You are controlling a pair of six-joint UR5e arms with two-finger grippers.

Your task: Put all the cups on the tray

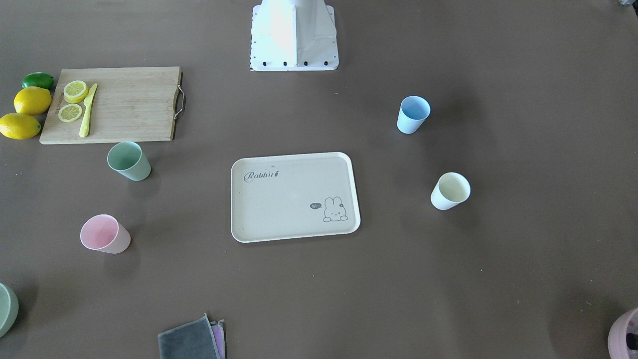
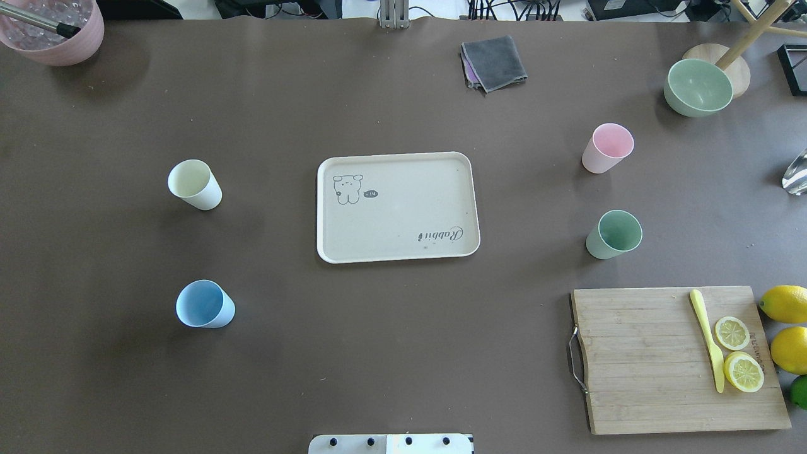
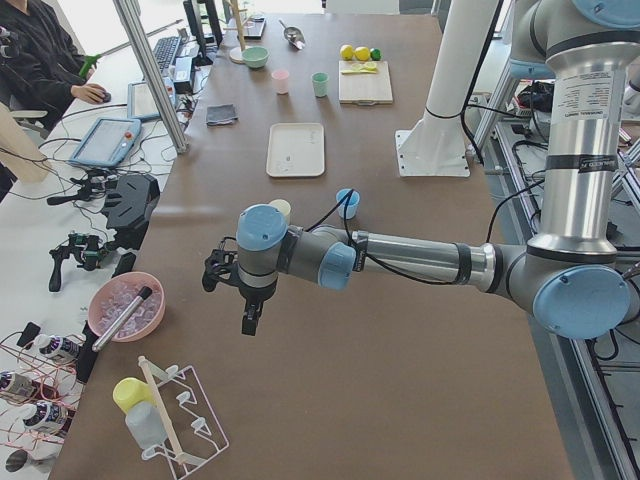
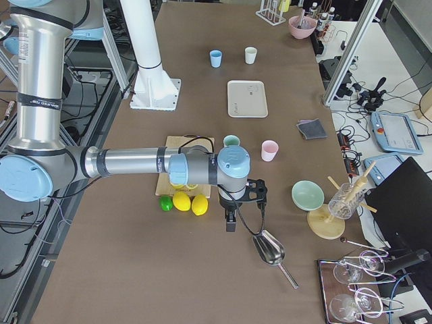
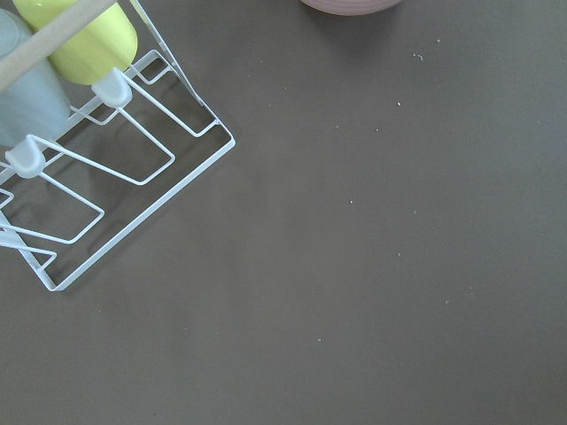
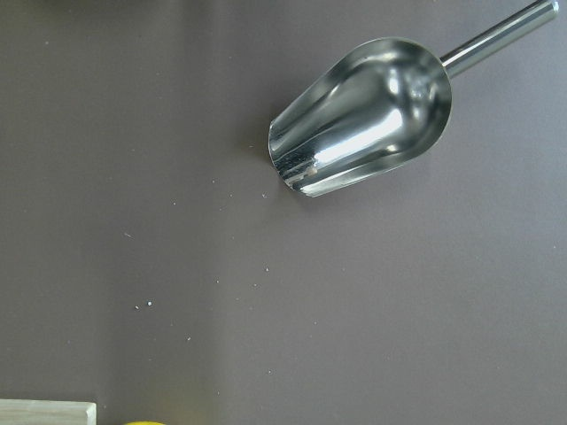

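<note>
The cream tray (image 1: 289,204) lies bare at the table's middle, also in the overhead view (image 2: 403,214). Four cups stand upright on the table around it, none touching it: sage green (image 1: 128,161) (image 2: 614,234), pink (image 1: 104,234) (image 2: 606,147), light blue (image 1: 413,114) (image 2: 205,304) and cream-white (image 1: 450,191) (image 2: 194,184). My left gripper (image 3: 214,274) shows only in the exterior left view, far from the cups near the table's left end. My right gripper (image 4: 259,193) shows only in the exterior right view, beyond the lemons. I cannot tell whether either is open or shut.
A wooden cutting board (image 2: 643,359) holds lemon slices and a yellow knife, with lemons (image 2: 785,304) beside it. A green bowl (image 2: 698,86), folded cloths (image 2: 494,62), a pink pot (image 2: 57,31), a metal scoop (image 6: 363,115) and a wire rack (image 5: 106,177) sit toward the edges.
</note>
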